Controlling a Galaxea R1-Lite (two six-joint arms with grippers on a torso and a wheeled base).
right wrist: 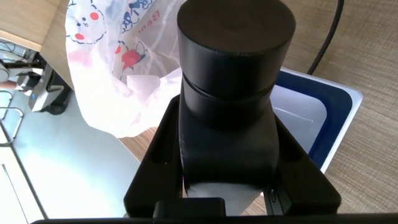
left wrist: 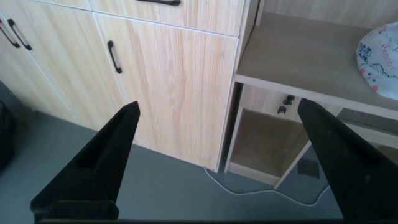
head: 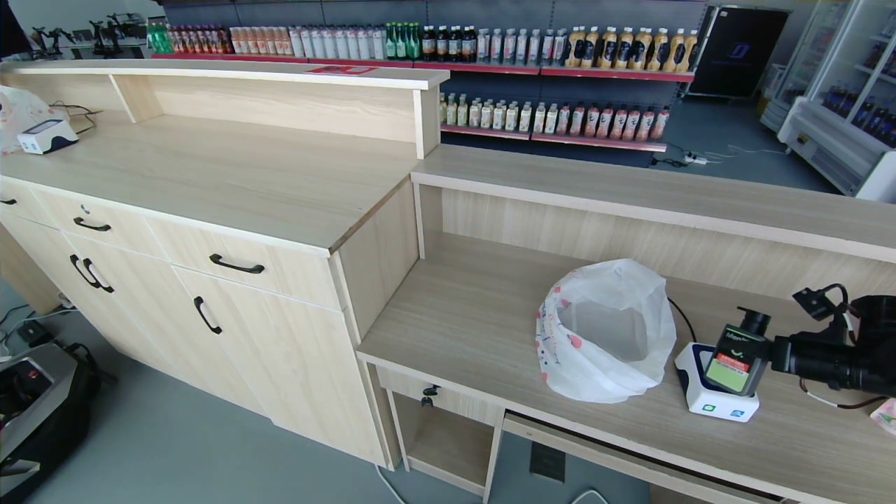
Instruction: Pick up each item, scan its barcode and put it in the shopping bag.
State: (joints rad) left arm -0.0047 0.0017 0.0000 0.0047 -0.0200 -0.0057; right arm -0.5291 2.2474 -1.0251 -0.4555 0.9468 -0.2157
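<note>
We are counting two patterned plastic bags: the shopping bag (head: 605, 329) on the lower counter (head: 462, 315) and a second bag (head: 17, 112) at the far end of the higher counter (head: 231, 175), making two counter levels. We are counting two scanners, the near scanner (head: 714, 395) and the far scanner (head: 45, 135). We are counting one bottle (head: 735, 360) and two grippers, the right gripper (head: 766, 355) and the left gripper (left wrist: 217, 107). We are counting six black handles (head: 236, 264) on the cabinet fronts, and two shelf rows (head: 490, 66) of drinks, whose bottles are showing too small for us to count singly.
</note>
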